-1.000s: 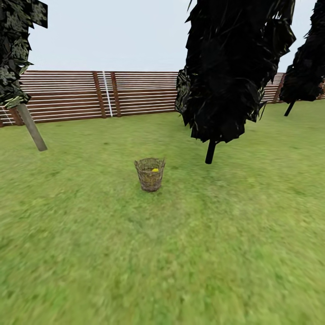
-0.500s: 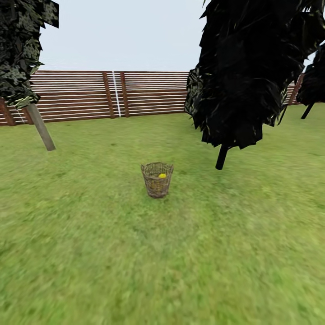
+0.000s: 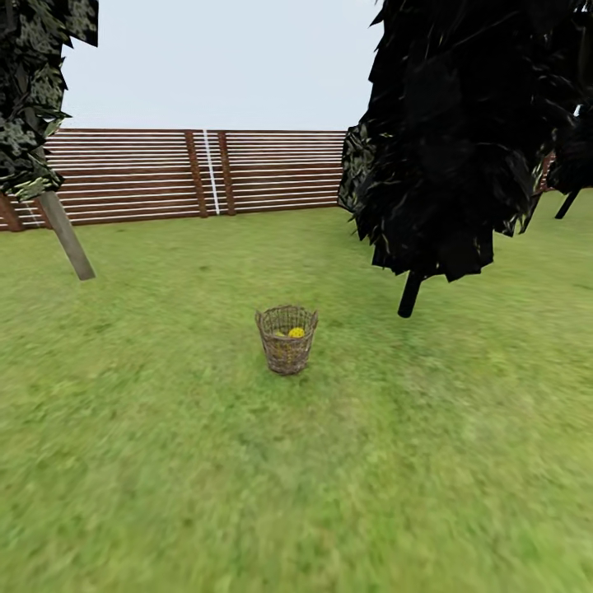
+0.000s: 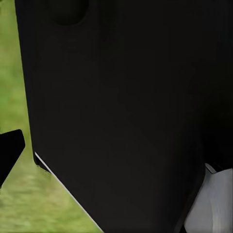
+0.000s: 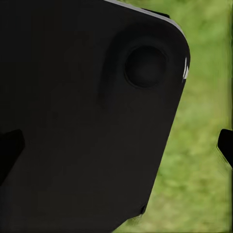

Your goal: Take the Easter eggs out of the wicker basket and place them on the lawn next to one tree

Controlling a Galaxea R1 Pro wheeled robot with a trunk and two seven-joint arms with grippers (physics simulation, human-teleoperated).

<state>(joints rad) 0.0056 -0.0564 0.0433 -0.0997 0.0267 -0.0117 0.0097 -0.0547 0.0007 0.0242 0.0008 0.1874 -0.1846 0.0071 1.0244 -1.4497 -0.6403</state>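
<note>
- I judge this to be the approach step: the wicker basket [image 3: 287, 339] stands upright on the lawn [image 3: 247, 494] ahead of me, near the middle of the head view, with open grass between us.
- A patch of yellow shows inside its rim, which I take for one of the Easter eggs [image 3: 296, 333]; I cannot count how many are in there.
- No egg lies on the grass, so none of the moving looks done yet.
- The pale-trunked tree [image 3: 66, 239] leans at the far left, well apart from the basket; a black cone-shaped tree [image 3: 445, 148] stands nearer, to the basket's right.
- Both wrist views are mostly blocked by dark robot body with grass beyond; dark tips sit at the picture edges, but I cannot tell whether either gripper is wide or narrow.
- Next I need to roll close enough to reach down into the basket, then bring an arm over its rim.
</note>
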